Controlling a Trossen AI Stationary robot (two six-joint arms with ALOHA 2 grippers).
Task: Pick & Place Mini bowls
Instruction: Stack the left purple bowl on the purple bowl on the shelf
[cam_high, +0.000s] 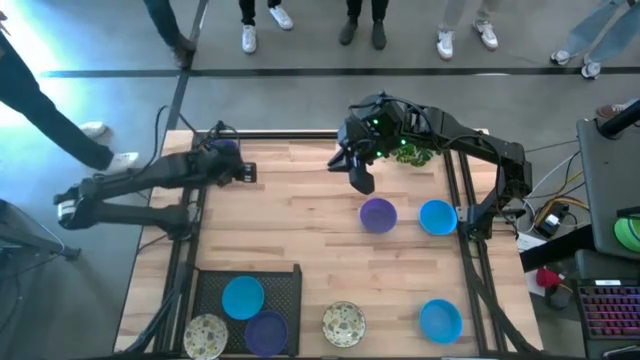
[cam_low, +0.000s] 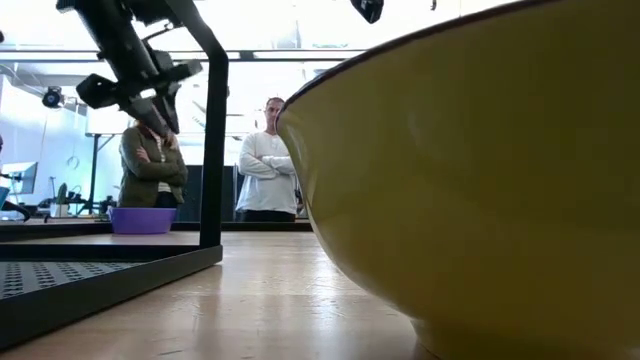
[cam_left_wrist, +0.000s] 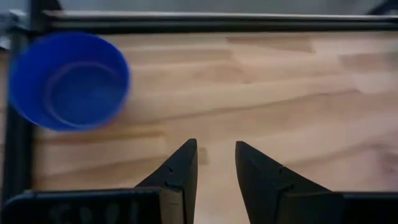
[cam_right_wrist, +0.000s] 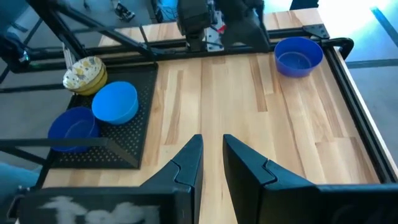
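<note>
My left gripper (cam_high: 250, 172) hangs open over the table's far left part, with nothing between its fingers (cam_left_wrist: 216, 149). A blue mini bowl (cam_left_wrist: 68, 81) stands upright in the far left corner of the black frame (cam_right_wrist: 298, 55), a little way from those fingers. My right gripper (cam_high: 360, 183) hovers high over the far middle, its fingers a narrow gap apart and empty (cam_right_wrist: 212, 142). A purple bowl (cam_high: 378, 214) and a blue bowl (cam_high: 437, 216) sit on the wood at the right. Another blue bowl (cam_high: 440, 320) and a cream speckled bowl (cam_high: 343, 323) stand near the front edge.
A black perforated tray (cam_high: 285, 285) at the near left holds a blue bowl (cam_high: 243, 297), a purple bowl (cam_high: 266, 331) and a cream bowl (cam_high: 205, 335). A green plant (cam_high: 412, 153) sits under the right arm. Black frame rails (cam_left_wrist: 205, 22) edge the table. People stand beyond the far edge.
</note>
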